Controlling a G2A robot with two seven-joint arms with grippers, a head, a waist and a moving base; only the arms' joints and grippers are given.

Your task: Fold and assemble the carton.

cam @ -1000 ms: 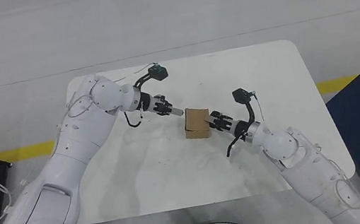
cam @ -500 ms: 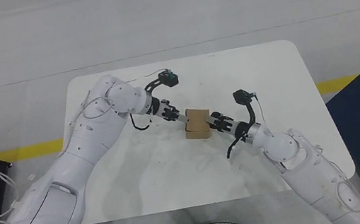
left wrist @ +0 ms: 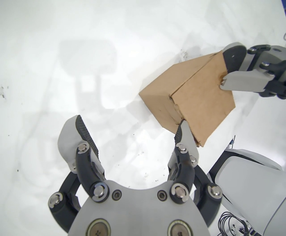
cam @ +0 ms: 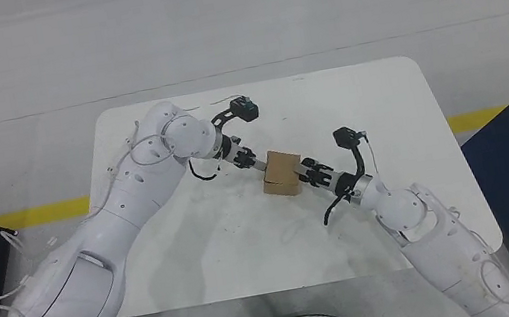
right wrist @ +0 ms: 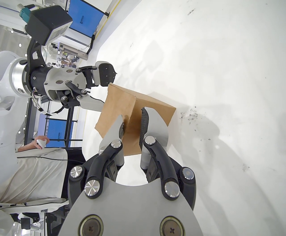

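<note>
Nearest in, the right gripper [right wrist: 133, 121] is at the carton [cam: 282, 172], partly open. Its two fingers [right wrist: 156, 127] sit close together, one on each side of a brown cardboard panel, with a clear gap between the pads. The carton itself is at the middle of the white table [cam: 378, 107], right between the two arms, and it's only partly made up. There's a boxy body with a crease running down it, and a flat panel that sticks out past the body's edge. The cardboard by the right gripper's pads is darkened and a bit worn.

On to the far side of the carton, and here's the left gripper [left wrist: 130, 124], spread wide and holding nothing. One of its fingertips [left wrist: 182, 131] touches the carton's lower corner, just where the overhanging panel meets the body. The other fingertip is well off to the side, over bare tabletop. In the right wrist view that open left gripper sits at the carton's far edge, one pad above the panel's corner, the other finger against the panel's side.

Beyond that the tabletop runs on white, with dark scuffs and specks near the carton.
</note>
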